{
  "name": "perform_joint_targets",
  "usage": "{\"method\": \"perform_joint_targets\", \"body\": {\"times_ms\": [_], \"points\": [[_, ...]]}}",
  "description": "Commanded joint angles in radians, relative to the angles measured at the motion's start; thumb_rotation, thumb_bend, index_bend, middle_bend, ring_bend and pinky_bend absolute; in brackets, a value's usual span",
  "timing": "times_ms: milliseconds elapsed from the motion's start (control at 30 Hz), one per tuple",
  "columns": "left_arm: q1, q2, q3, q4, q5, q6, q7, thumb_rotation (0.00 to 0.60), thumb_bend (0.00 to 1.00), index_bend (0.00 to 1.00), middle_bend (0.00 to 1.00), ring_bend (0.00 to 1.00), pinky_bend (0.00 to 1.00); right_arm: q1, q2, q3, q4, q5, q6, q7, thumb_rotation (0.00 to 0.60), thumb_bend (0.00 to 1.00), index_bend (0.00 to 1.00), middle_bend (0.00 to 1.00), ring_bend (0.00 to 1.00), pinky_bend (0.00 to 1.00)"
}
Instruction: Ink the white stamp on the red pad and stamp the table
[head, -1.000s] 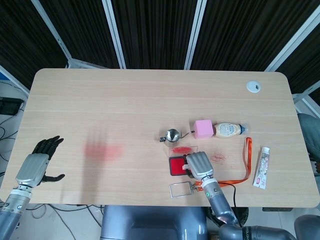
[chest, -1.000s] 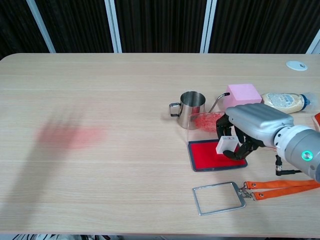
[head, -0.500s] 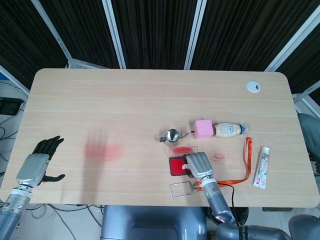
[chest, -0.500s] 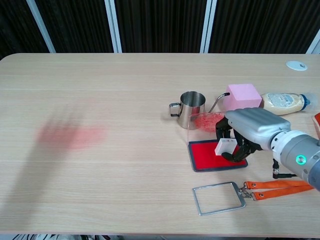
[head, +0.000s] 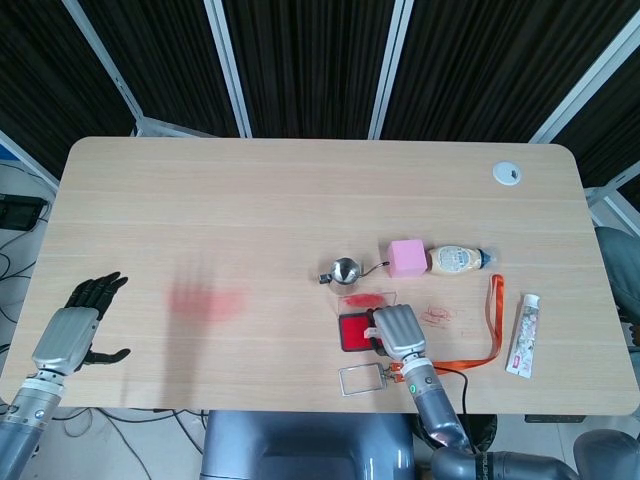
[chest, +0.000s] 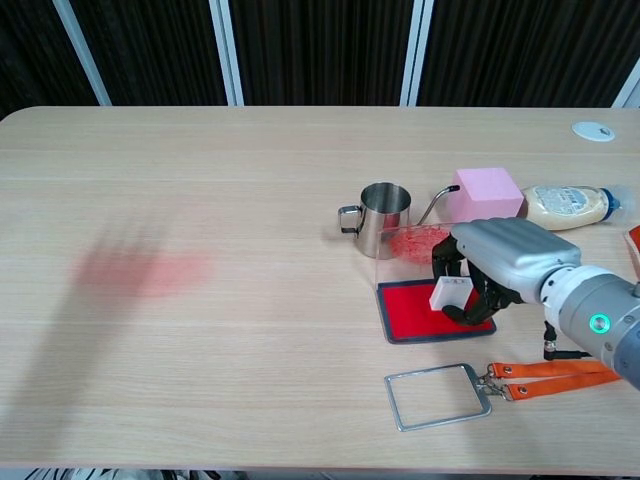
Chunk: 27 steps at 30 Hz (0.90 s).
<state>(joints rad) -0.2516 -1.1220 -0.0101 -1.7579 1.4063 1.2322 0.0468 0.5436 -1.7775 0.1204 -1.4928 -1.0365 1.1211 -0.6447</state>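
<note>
Your right hand (chest: 500, 262) pinches the small white block stamp (chest: 447, 293) down on the flat red ink pad (chest: 410, 312), at the table's near right. Tilt it and only one edge inks; lift fast and the light pad may rise too. Your left hand (head: 72, 328) hovers empty, fingers spread, far left.

Right hand (head: 398, 329) lies over the red pad (head: 352, 331) near the table's (head: 250, 220) front edge. Left hand (head: 72, 328) hangs, fingers spread, over the table's left front part.
</note>
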Motion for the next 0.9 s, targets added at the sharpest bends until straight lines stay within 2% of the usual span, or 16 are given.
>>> {"method": "perform_joint_targets", "body": {"times_ms": [33, 367, 900], "points": [[0.000, 0.000, 0.000, 0.000, 0.000, 0.000, 0.000, 0.600, 0.01, 0.00, 0.00, 0.00, 0.00, 0.002, 0.002, 0.006, -0.010, -0.008, 0.011, 0.002, 0.600, 0.64, 0.84, 0.71, 0.58, 0.57], [-0.001, 0.000, -0.001, 0.000, 0.001, 0.000, -0.003, 0.600, 0.01, 0.00, 0.00, 0.00, 0.00, 0.011, -0.006, 0.014, -0.025, 0.002, 0.022, -0.022, 0.600, 0.64, 0.84, 0.72, 0.58, 0.57], [-0.003, 0.003, 0.000, -0.003, 0.002, -0.005, -0.010, 0.600, 0.01, 0.00, 0.00, 0.00, 0.00, 0.011, -0.050, -0.001, 0.036, 0.020, 0.013, -0.020, 0.600, 0.64, 0.85, 0.72, 0.58, 0.57]]}}
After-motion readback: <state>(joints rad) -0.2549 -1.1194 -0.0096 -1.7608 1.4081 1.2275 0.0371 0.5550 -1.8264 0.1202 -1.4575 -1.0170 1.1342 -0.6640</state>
